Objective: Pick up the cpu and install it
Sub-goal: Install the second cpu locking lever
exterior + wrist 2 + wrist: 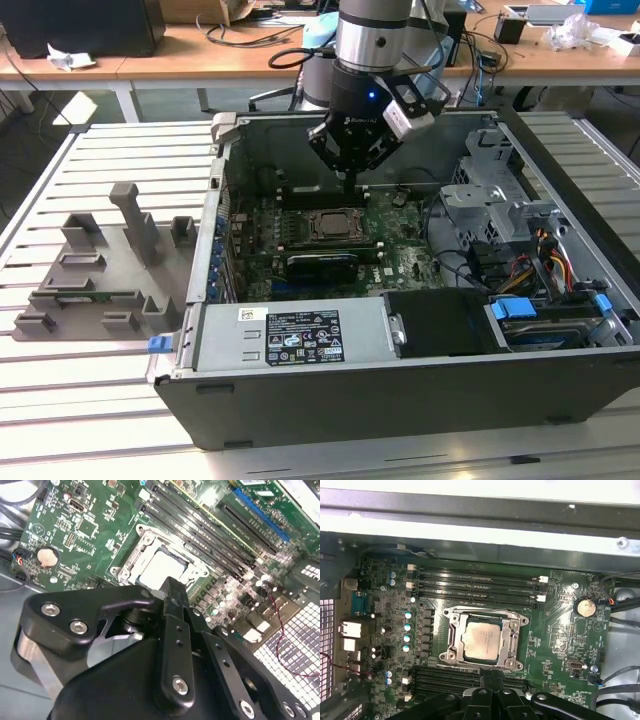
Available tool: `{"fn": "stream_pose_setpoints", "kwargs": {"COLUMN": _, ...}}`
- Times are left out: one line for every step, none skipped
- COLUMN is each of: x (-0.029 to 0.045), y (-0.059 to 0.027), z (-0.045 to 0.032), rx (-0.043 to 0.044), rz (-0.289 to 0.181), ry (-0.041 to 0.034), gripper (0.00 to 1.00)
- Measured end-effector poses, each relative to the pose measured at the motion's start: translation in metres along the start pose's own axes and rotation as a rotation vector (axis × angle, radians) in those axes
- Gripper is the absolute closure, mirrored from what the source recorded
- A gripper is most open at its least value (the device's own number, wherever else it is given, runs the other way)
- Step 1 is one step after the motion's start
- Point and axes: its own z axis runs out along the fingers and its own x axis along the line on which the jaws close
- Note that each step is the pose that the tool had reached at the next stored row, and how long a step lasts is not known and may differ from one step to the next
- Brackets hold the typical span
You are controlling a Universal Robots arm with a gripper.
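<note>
The cpu (481,641), a small square chip with a silver-grey top, lies flat inside the metal socket frame (512,640) in the middle of the green motherboard (560,630). In the second wrist view the cpu (162,567) lies just beyond the fingertips. My gripper (487,677) hangs above the board beside the socket, its two black fingers pressed together with nothing between them. In the exterior view the gripper (347,180) is inside the open computer case, a little above and behind the cpu (330,225).
The case walls (225,150) ring the board. A drive cage (480,200) with cables stands at the exterior view's right, and a power supply (290,335) lies along the front. A grey fixture tray (100,270) with upright posts sits at the left. Memory slots (475,585) flank the socket.
</note>
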Motion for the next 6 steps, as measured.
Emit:
{"fn": "stream_pose_setpoints", "kwargs": {"x": 0.0000, "y": 0.0000, "z": 0.0000, "rx": 0.0000, "rz": 0.000, "ry": 0.0000, "gripper": 0.89}}
{"fn": "stream_pose_setpoints", "kwargs": {"x": 0.0000, "y": 0.0000, "z": -0.0001, "rx": 0.0001, "rz": 0.000, "ry": 0.0001, "gripper": 0.89}}
{"fn": "stream_pose_setpoints", "kwargs": {"x": 0.0000, "y": 0.0000, "z": 0.0000, "rx": 0.0000, "rz": 0.000, "ry": 0.0000, "gripper": 0.89}}
{"fn": "stream_pose_setpoints", "kwargs": {"x": 0.0000, "y": 0.0000, "z": 0.0000, "rx": -0.0001, "rz": 0.000, "ry": 0.0000, "gripper": 0.89}}
{"fn": "stream_pose_setpoints", "kwargs": {"x": 0.0000, "y": 0.0000, "z": 0.0000, "rx": 0.0000, "rz": 0.000, "ry": 0.0001, "gripper": 0.89}}
{"fn": "stream_pose_setpoints", "kwargs": {"x": 0.0000, "y": 0.0000, "z": -0.0001, "rx": -0.0001, "rz": 0.000, "ry": 0.0001, "gripper": 0.89}}
